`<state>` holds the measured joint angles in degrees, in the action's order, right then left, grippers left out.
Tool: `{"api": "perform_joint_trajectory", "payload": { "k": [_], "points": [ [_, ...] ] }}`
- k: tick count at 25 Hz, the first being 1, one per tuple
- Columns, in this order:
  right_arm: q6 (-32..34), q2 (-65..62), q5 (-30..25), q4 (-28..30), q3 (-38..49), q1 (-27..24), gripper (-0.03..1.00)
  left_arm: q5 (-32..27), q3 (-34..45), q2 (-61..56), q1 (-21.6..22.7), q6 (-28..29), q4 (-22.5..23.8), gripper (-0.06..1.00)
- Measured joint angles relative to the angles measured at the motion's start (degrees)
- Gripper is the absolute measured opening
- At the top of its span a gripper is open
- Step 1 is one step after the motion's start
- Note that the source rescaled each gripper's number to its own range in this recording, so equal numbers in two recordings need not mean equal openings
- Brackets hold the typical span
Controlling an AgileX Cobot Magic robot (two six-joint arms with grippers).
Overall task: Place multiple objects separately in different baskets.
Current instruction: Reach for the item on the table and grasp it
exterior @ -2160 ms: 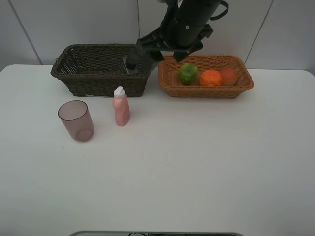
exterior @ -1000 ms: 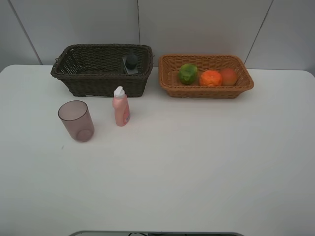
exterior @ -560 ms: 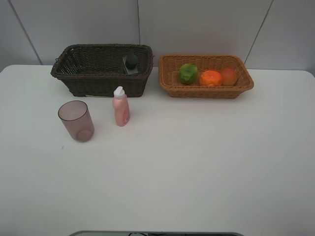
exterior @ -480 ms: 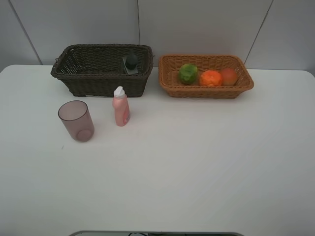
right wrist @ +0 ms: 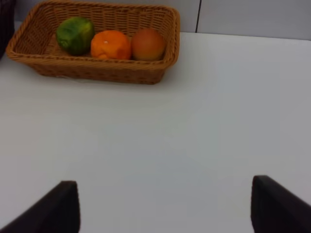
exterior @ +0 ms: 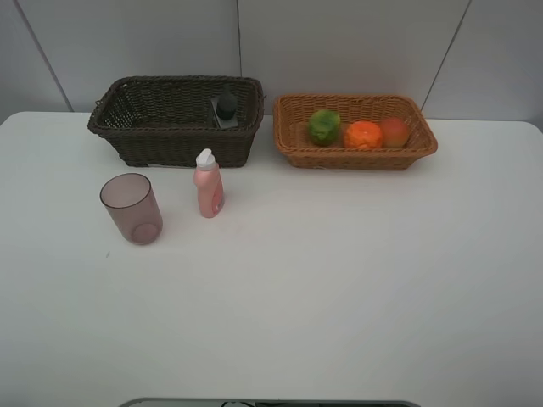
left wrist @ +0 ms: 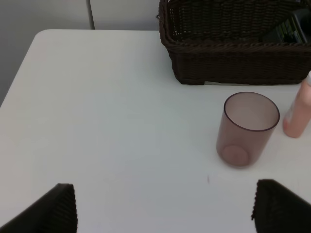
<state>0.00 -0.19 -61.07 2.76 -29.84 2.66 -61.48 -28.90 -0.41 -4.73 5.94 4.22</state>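
Note:
The dark brown basket [exterior: 136, 140] stands at the back left with the dark square bottle [exterior: 225, 108] inside its right end. The tan basket [exterior: 356, 158] at the back right holds the green fruit [exterior: 323, 126], the orange [exterior: 363, 135] and the peach-like fruit [exterior: 394, 131]. The pink bottle [exterior: 208, 184] and the mauve cup [exterior: 131, 209] stand on the table in front of the dark basket. No arm shows in the high view. My left gripper [left wrist: 163, 206] is open, with the cup [left wrist: 248, 128] ahead of it. My right gripper [right wrist: 165, 206] is open, with the tan basket [right wrist: 97, 73] well ahead of it.
The white table [exterior: 322, 280] runs wide in front of the baskets, and a grey wall stands behind them. The table's left edge [left wrist: 19, 73] shows in the left wrist view.
The arm that hung over the dark basket with the dark bottle has left the high view. The bottle now rests in that basket. Nothing has moved in the last second.

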Motion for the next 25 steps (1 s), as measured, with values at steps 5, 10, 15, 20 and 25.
{"api": "perform_joint_trajectory", "payload": {
  "k": [5,10,15,20,25],
  "points": [
    [0.0,0.0,0.0,0.0,0.0,0.0,0.79,0.0,0.0,0.0,0.0,0.0,0.0,0.92],
    [0.0,0.0,0.0,-0.05,0.0,0.0,0.79,0.0,0.0,0.0,0.0,0.0,0.0,0.92],
    [0.0,0.0,0.0,-0.05,0.0,0.0,0.79,0.0,0.0,0.0,0.0,0.0,0.0,0.92],
    [0.0,0.0,0.0,-0.05,0.0,0.0,0.79,0.0,0.0,0.0,0.0,0.0,0.0,0.92],
    [0.0,0.0,0.0,-0.1,0.0,0.0,0.79,0.0,0.0,0.0,0.0,0.0,0.0,0.92]
  ]
}}
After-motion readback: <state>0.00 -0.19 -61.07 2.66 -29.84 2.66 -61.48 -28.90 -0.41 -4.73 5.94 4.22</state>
